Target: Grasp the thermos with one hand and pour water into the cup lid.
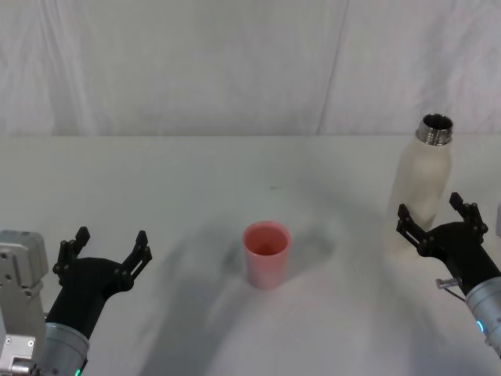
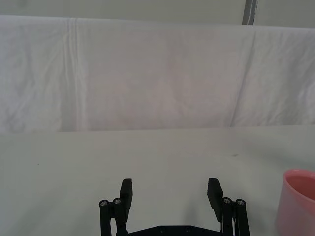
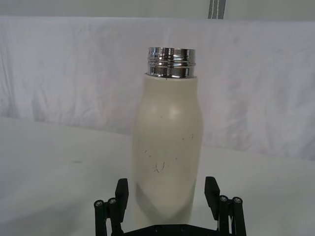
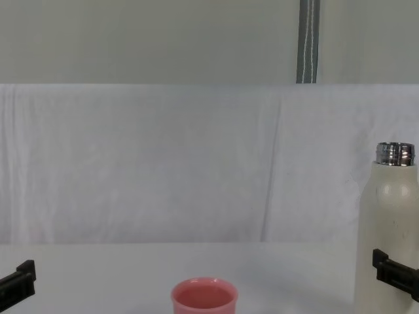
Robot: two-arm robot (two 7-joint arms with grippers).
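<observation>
1. Thermos [image 1: 423,178] stands upright at about 3 o'clock on my head view, on the white table [image 1: 196,180], its steel neck uncapped at the top.
2. My right gripper [image 1: 435,218] sits at the thermos's lower body with its fingers spread wide. In the right wrist view the bottle [image 3: 168,147] stands between the two fingertips [image 3: 121,189], with a gap showing on each side, so I see no contact.
3. From the chest view, one black finger of the right gripper [image 4: 393,269] crosses in front of the thermos [image 4: 386,229] low down.
4. The cup lid [image 1: 266,253] is upright near the table's centre, at about 6 o'clock, well apart from the bottle; I read its inside as empty.
5. My left gripper [image 1: 106,251] hovers at about 8 o'clock, fingers apart and holding nothing, with the pink cup [image 2: 298,201] off to one side in its wrist view.
</observation>
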